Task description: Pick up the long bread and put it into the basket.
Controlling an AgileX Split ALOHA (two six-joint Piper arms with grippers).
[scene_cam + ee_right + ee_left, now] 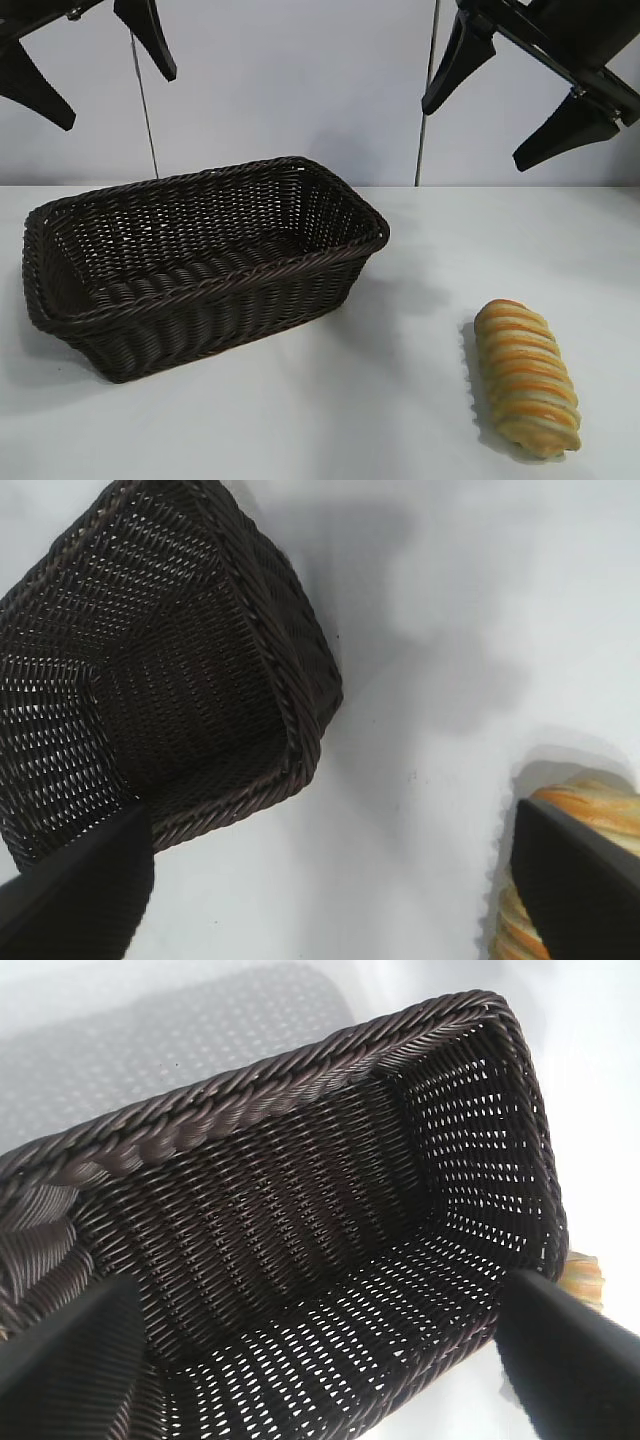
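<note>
White worktop ran back to a pale wall in the exterior view. On it sat the basket, dark woven wicker with nothing inside. The long bread lay flat on the worktop well apart from the basket, off its right end and nearer the camera. High above the basket's left end hung the left pincer, its two black fingers spread wide and holding nothing. The right pincer hung high above the bare worktop between basket and bread, likewise spread wide and holding nothing, with the bread lying well below it and clear of both fingers.

From the left wrist, the basket filled the picture, seen straight down into its open weave. The left pincer straddled it with fingers far apart, and a sliver of the bread showed just past the basket's far end.

From the right wrist, the basket's corner lay to one side and the bread to the other. One finger of the wide right pincer overlapped the loaf in the picture.
</note>
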